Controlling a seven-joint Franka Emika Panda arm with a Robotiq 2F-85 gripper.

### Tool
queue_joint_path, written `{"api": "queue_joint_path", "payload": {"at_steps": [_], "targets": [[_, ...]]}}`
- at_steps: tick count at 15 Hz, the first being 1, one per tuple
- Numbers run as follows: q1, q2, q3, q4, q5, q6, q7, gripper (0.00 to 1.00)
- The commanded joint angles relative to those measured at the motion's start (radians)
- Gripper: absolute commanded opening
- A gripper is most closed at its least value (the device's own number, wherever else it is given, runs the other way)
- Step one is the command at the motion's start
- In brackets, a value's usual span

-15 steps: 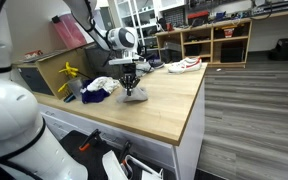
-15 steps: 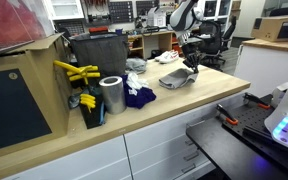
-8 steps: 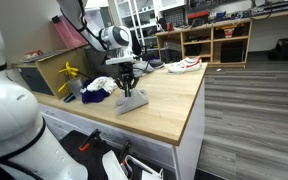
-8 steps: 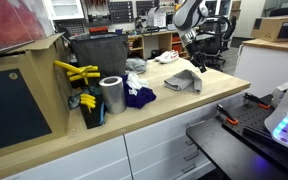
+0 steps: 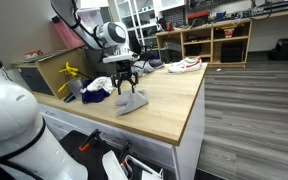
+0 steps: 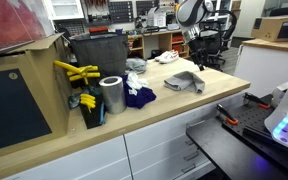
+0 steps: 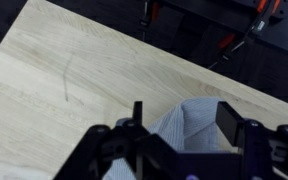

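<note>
Fingers [image 7: 229,117] were seen spread well above the cloth [image 7: 189,132] (loose on the surface [image 7: 64,70]); at that clearance a fold could not be snagged and dragged.

In the wrist view the grey cloth [image 7: 189,130] is cut off by the lower edge and partly covered by the gripper [image 7: 182,122], whose dark body is blurred and likewise cropped. In both exterior views the fingertips are shown clear of the cloth. The arm [image 5: 79,25] is cut off by the top edge, and the dark blue cloth [image 6: 139,97] is partly hidden behind the metal can [image 6: 111,95].
</note>
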Motion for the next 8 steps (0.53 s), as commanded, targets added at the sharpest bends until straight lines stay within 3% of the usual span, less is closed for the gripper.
{"api": "queue_joint_path", "payload": {"at_steps": [1, 8], "targets": [[-0.009, -0.02, -0.001, 0.01, 0.061, 0.066, 0.043, 1.0], [0.007, 0.053, 0.0, 0.085, 0.095, 0.232, 0.174, 1.0]]}}
